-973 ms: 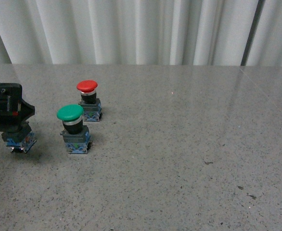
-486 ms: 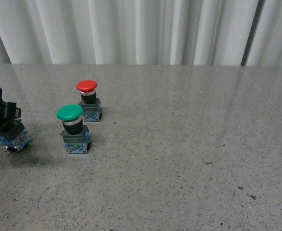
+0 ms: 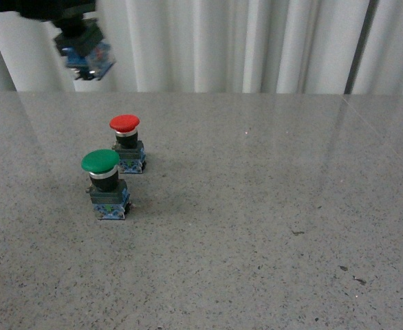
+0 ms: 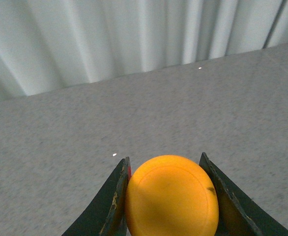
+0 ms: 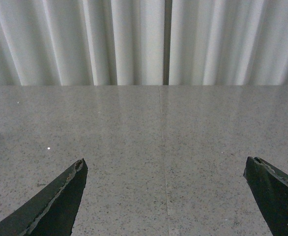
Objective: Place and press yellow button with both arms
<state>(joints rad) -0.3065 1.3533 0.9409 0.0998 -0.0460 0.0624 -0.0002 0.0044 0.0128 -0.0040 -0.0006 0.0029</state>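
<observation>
Grey table [image 3: 256, 240], white curtain [image 3: 222, 41] — left fingers [image 4: 112, 206] tight on yellow button [image 4: 171, 196], right fingers [image 5: 55, 206] apart

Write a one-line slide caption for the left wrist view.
Left gripper shut on the yellow button, cap facing the camera, with speckled grey table and white curtain beyond.

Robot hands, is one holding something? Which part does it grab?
The left gripper holds the yellow button, fingers clamped on either side of its cap. The right gripper is open and holds nothing.
</observation>
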